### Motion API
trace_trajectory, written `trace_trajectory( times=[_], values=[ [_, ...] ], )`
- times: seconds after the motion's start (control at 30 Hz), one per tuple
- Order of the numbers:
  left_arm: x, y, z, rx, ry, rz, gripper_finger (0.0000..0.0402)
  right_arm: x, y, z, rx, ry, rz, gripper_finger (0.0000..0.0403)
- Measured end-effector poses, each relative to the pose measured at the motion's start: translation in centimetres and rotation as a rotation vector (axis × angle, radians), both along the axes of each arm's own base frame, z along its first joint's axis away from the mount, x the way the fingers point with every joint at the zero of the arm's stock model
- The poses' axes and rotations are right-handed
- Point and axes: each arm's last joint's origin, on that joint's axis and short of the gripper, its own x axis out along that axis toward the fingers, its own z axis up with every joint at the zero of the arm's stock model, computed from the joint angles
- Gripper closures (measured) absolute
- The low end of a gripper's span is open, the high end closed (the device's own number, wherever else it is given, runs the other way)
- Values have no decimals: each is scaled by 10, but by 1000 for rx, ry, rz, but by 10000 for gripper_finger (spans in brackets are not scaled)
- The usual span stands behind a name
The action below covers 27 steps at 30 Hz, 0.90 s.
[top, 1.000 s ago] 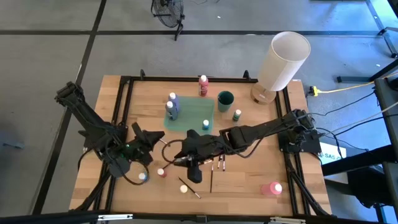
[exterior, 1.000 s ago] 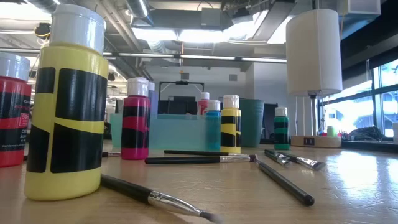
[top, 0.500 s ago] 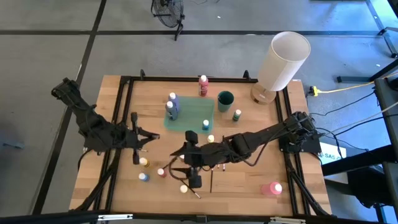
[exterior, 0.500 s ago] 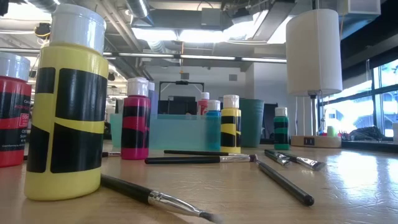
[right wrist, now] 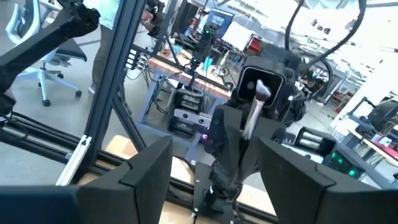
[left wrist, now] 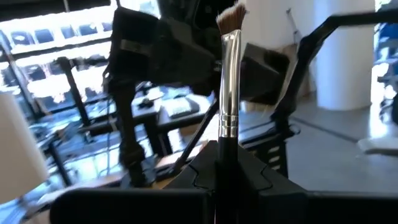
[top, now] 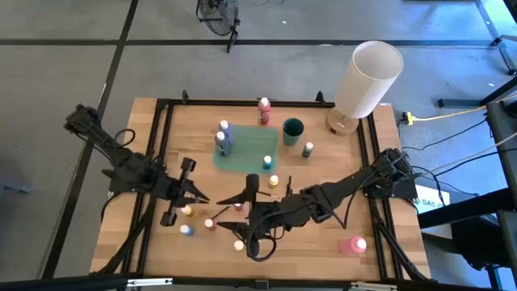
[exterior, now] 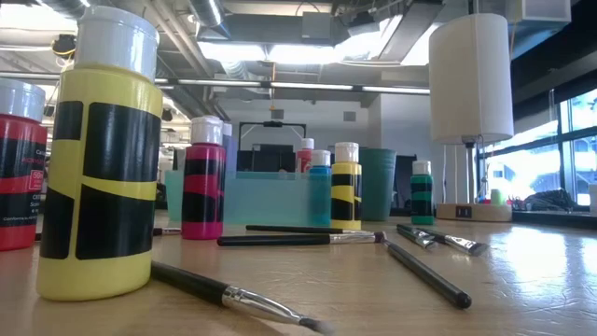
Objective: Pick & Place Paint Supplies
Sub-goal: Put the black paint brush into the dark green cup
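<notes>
A thin dark-handled brush with a silver ferrule sticks out of my left gripper, which is shut on it above the table's left half. Its bristle end points at my right gripper. That gripper is open at mid-table and faces the left one. The brush stands ahead of its spread fingers and touches neither. Small white-capped paint bottles stand on the wood below both grippers. In the low view, a yellow bottle, a pink one and loose brushes rest on the table. My left gripper pinches the brush's dark handle, just behind the ferrule, between its two shut fingers. The fingers come level from the table's left side and lie along the brush. The brush is lifted clear of the table, bristles leading toward the right arm.
A teal tray at the far middle holds purple and blue bottles. A red bottle, a green cup and a green bottle stand near it. A big white cylinder is far right, and a pink bottle near right.
My right gripper has spread its fingers, rolled about its own axis and risen higher above the table. My left gripper has rolled and tipped up to level, and the brush in it now points at the right arm. Bottles and loose brushes have stayed put.
</notes>
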Motion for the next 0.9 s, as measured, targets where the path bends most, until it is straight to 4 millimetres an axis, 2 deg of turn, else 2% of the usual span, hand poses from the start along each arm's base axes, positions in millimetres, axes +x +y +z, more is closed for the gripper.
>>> trace_trajectory(
  times=[0.4, 0.63, 0.9],
  values=[
    [20, 1, -13, -35, -79, -141, 387, 1, -2, 10, 2, -91, 39, 169],
    [38, -4, -21, -22, -93, -214, 387, 7, -11, 8, 44, -75, 103, 169],
    [49, -4, -27, -14, -109, -259, 387, 7, -10, 7, 41, -62, 197, 169]
  ],
)
